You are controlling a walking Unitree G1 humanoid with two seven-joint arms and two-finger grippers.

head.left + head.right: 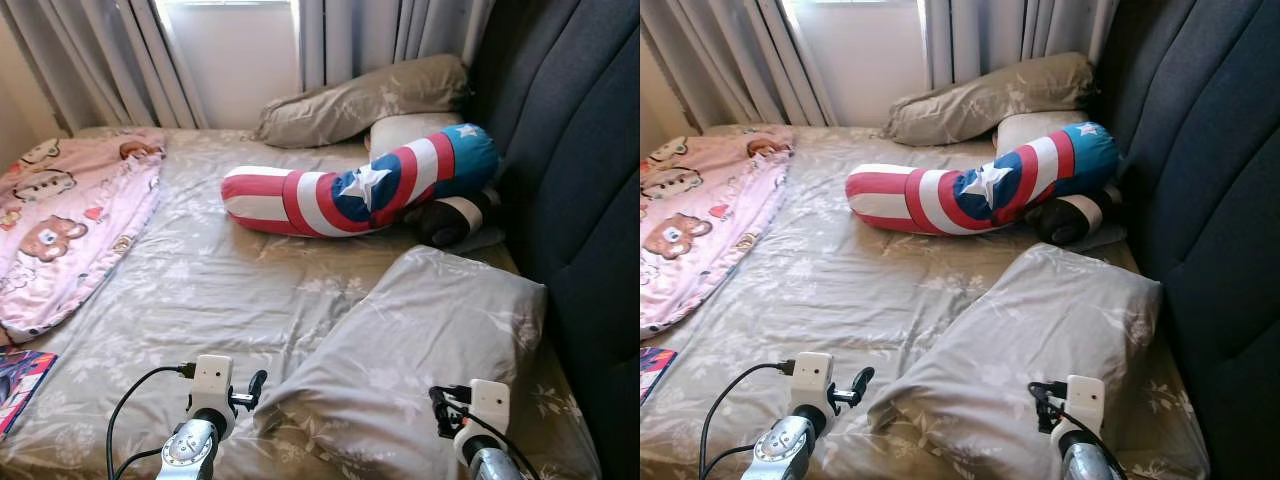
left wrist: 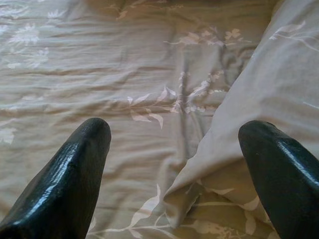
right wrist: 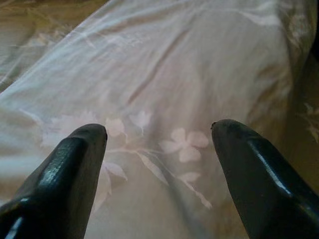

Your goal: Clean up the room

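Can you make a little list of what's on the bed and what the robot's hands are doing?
near pillow: lying crooked on the bed sheet
left gripper: open, at the near pillow's corner
right gripper: open, over the near pillow
striped bolster: across the bed, by the headboard
pink blanket: left side
far pillow: under the window

Taupe floral sheet [image 1: 230, 290] and pillow [image 1: 420, 340], red-white-blue starred bolster [image 1: 360, 190], pink bear-print blanket [image 1: 70, 220], dark grey headboard [image 1: 580, 150].
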